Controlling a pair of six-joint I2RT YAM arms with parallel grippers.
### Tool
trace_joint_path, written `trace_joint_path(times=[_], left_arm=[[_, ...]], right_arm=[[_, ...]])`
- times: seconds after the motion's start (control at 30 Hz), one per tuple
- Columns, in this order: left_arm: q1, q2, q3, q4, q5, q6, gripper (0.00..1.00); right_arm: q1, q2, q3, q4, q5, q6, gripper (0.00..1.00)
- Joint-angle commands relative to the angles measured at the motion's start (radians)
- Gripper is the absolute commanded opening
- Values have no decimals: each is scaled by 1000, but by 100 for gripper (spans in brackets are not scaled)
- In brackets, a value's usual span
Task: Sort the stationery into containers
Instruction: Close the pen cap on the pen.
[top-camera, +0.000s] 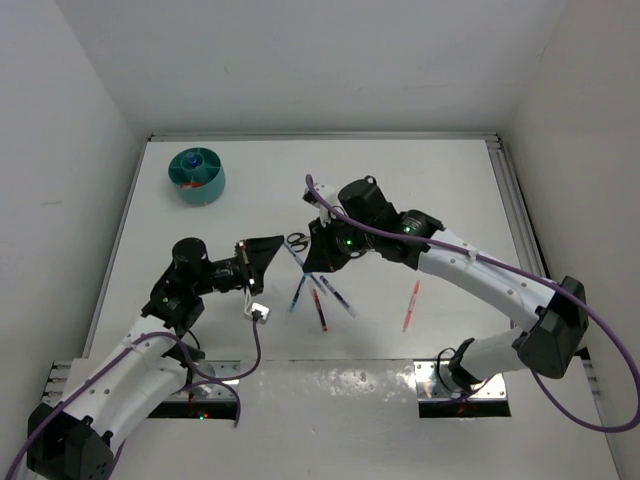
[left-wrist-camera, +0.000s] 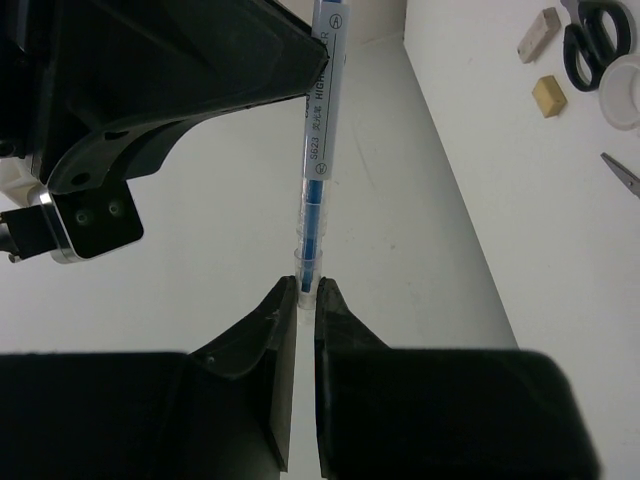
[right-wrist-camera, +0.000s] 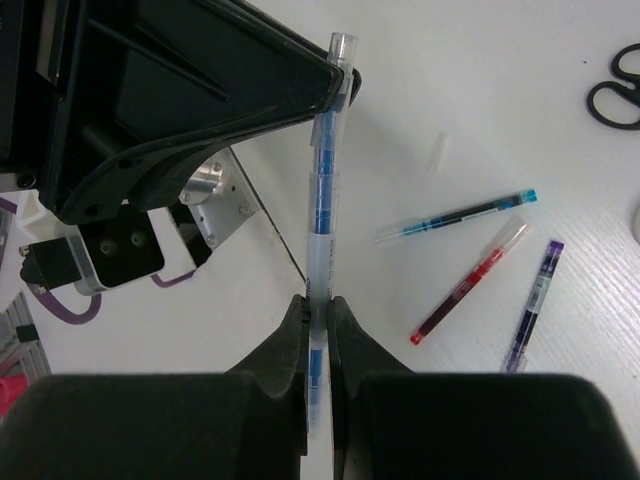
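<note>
The left gripper (left-wrist-camera: 307, 292) and right gripper (right-wrist-camera: 317, 305) jaws both clamp shut on one blue pen (left-wrist-camera: 318, 170), well apart from the teal organiser (top-camera: 200, 190). Unsynchronised pulling could bend or drop it.

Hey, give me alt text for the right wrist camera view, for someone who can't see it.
The right end effector is shut on a clear blue-ink pen, whose far end the left end effector also grips. On the white table lie a teal-tipped pen, a red pen, a purple pen and black scissors.

The clear blue-ink pen (left-wrist-camera: 319, 150) bears "S62…", "HIGH…" and a circled A
</note>
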Motion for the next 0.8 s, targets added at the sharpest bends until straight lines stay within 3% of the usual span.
trace_joint_path(times=[0.0,0.43,0.77], left_arm=[[-15,-9,3,-38,84,194,0],[-19,11,-28,-104,194,205,0],[-30,187,-65,-156,231,302,0]], right_arm=[[-8,-1,-3,96,-8,23,0],[-76,44,-89,341,-90,157,0],[-99,133,-206,432,-127,186,0]])
